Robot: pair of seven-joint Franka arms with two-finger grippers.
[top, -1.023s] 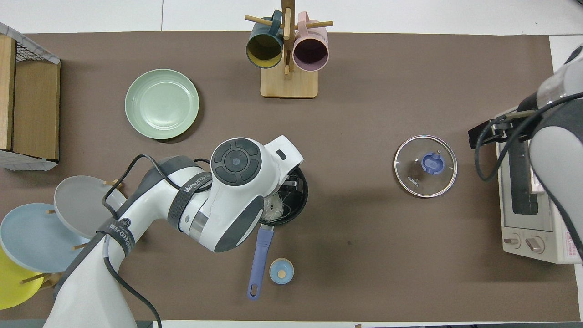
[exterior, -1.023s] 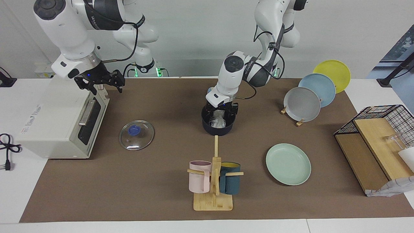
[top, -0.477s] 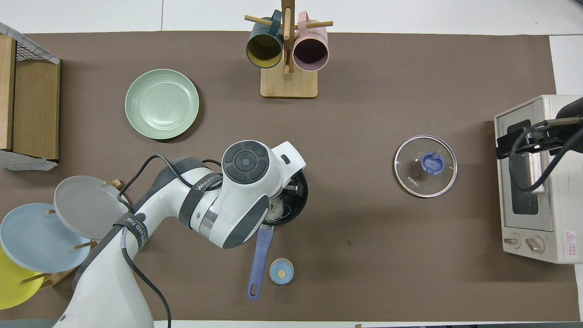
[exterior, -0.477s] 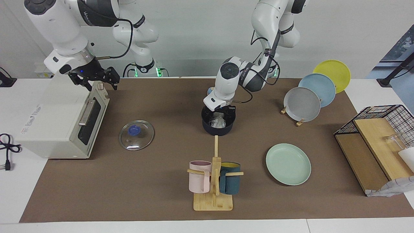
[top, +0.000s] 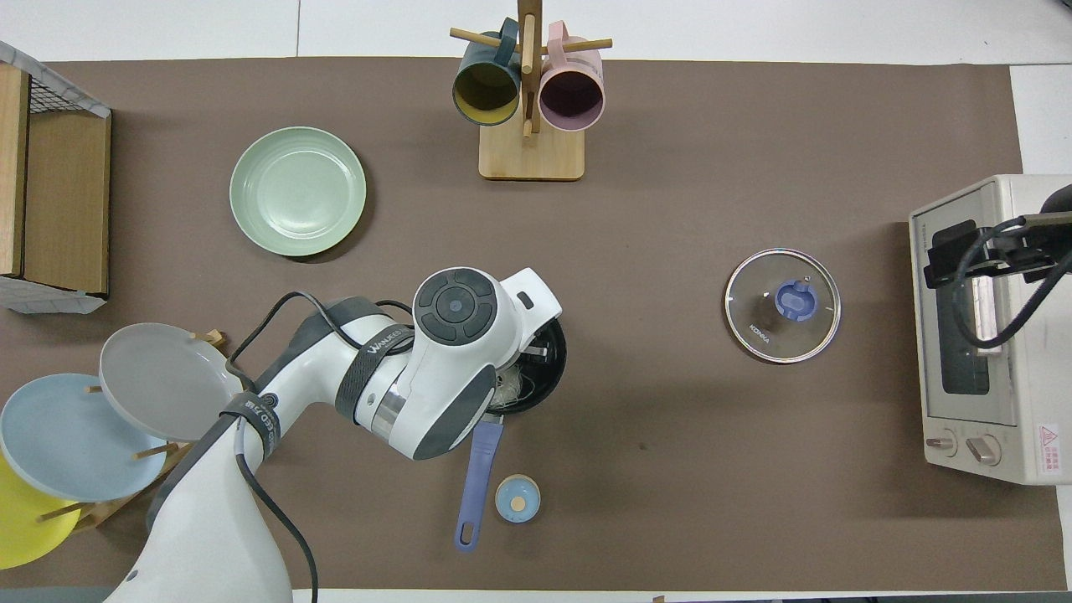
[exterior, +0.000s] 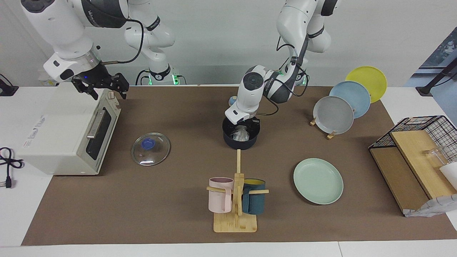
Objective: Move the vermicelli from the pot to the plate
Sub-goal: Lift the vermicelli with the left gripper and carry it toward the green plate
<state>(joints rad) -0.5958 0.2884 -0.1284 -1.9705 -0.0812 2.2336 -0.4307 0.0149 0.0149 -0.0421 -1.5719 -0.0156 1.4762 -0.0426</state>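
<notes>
The dark navy pot (exterior: 240, 142) stands mid-table, its blue handle (top: 476, 479) pointing toward the robots. The whitish vermicelli (exterior: 240, 134) lies inside it and also shows in the overhead view (top: 506, 390). My left gripper (exterior: 244, 125) reaches down into the pot, open, with a finger on either side of the vermicelli. The mint green plate (exterior: 317, 181) lies empty, farther from the robots than the pot and toward the left arm's end. My right gripper (exterior: 101, 89) hangs open and empty over the toaster oven (exterior: 64, 132).
A glass lid (exterior: 150, 149) lies between oven and pot. A mug rack (exterior: 235, 200) stands farther from the robots than the pot. A rack of grey, blue and yellow plates (exterior: 334, 115) and a wire basket (exterior: 421, 142) sit at the left arm's end. A small blue disc (top: 517, 498) lies beside the pot handle.
My right gripper has shifted a little over the toaster oven. My left arm's wrist has shifted a little above the pot; the vermicelli stays in the pot.
</notes>
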